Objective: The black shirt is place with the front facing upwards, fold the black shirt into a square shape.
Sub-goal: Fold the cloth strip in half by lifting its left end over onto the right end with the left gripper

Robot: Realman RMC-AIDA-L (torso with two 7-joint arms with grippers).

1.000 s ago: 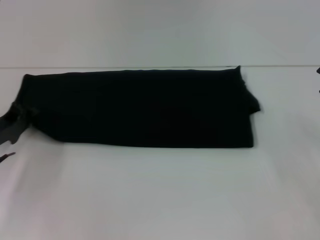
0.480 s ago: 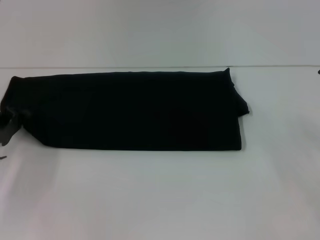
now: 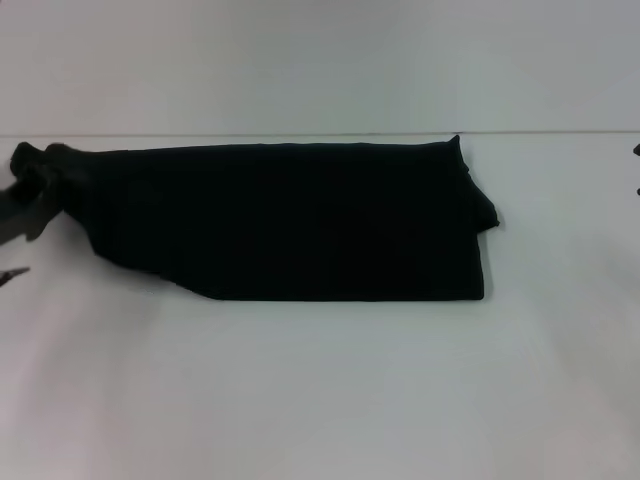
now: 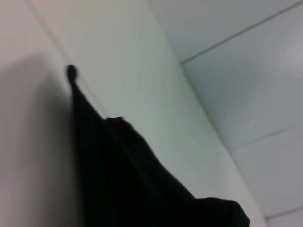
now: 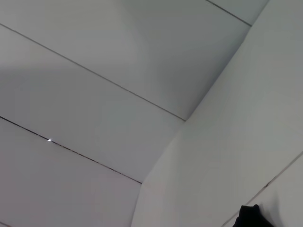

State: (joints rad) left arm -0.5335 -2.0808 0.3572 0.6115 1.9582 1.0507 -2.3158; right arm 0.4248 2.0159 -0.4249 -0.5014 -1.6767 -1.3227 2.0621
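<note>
I am working with my left gripper point(image 3: 22, 205) at the 9 o'clock edge of the head view, where it is clamped on the bunched left end of the black shirt point(image 3: 290, 220) and holding that end raised a little off the tabletop point(image 3: 320, 400). The lifted corner is pulling the near edge into a slant, so the lower left of the cloth is no longer lying square. My right gripper is barely showing at the 3 o'clock edge, well apart from the cloth, and it is open.

The shirt is lying as a long dark band across the middle of the tabletop, its long axis running from 9 o'clock to 3 o'clock, the far edge close to the tabletop's back line. The right end is resting flat, with a small flap jutting out at about 3 o'clock. No lettering or neck label is showing, so I cannot tell which end is the collar.

My worry is the grip: only a bunch of fabric is pinched, so layers may be slipping free and the fold may be landing crooked. Dragging instead of lifting could be sliding the whole band sideways, and the loose flap could be spoiling the square
</note>
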